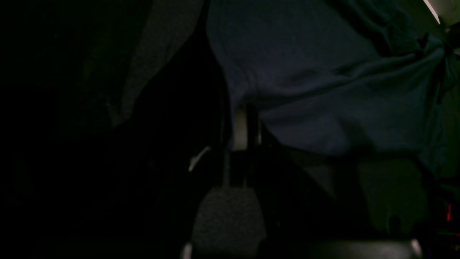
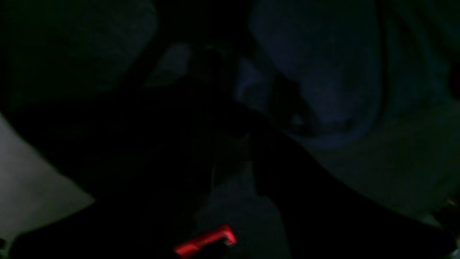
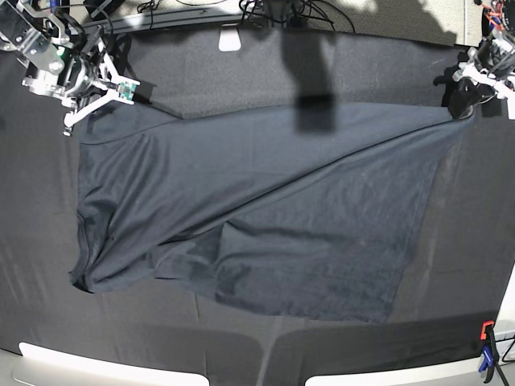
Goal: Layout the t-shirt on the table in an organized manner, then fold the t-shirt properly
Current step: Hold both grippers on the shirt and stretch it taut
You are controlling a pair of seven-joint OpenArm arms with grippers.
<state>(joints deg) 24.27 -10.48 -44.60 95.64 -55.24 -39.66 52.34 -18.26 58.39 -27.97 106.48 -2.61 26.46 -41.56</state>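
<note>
Spreading the t-shirt (image 3: pixel 257 217) called for even tension: left end effector (image 3: pixel 465 98) was clenched on its corner; right end effector (image 3: pixel 92 103), unclear.

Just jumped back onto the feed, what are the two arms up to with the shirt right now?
The t-shirt is spread wide across the table, though diagonal folds and a bunched left edge remain. The left gripper, at the base view's upper right, is shut on the shirt's far corner. The right gripper, upper left, sits at the opposite corner, jaws partly apart; whether it pinches fabric is unclear. No folding is done yet.
</note>
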